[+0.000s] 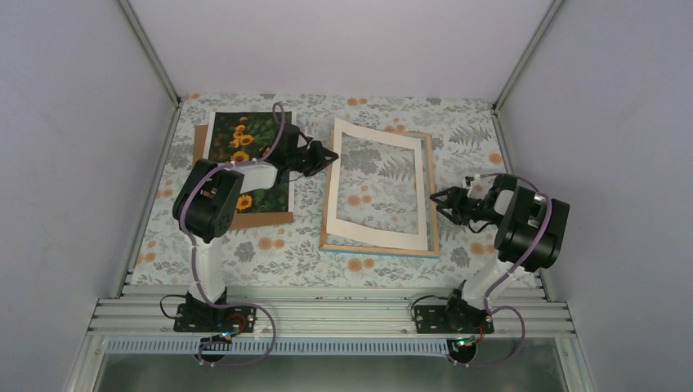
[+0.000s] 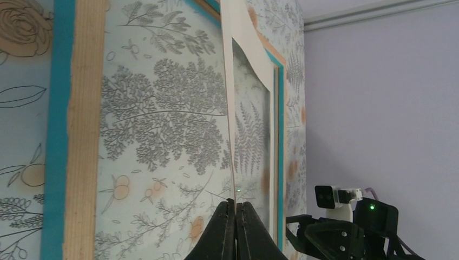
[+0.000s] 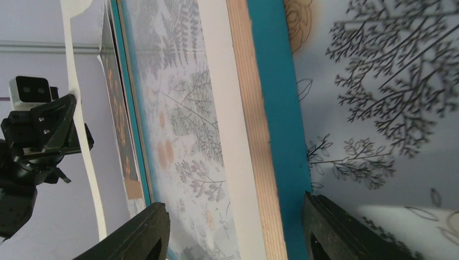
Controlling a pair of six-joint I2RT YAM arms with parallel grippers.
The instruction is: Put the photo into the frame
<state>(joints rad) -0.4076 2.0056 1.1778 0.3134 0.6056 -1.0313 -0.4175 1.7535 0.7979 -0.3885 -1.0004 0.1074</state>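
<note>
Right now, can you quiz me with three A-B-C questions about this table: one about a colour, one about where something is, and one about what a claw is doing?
1. What colour is the frame's outer edge? A red, B teal, C black.
2. Where does the photo lie? A on the brown board, B inside the frame, C against the wall.
3. What is the left gripper doing? A open, holding nothing, B shut on the white border sheet, C shut on the photo.

Answers:
1 B: a teal strip runs beside the pale wood.
2 A: the sunflowers sit on the board at the left.
3 B: its fingertips pinch the sheet's lifted edge.
</note>
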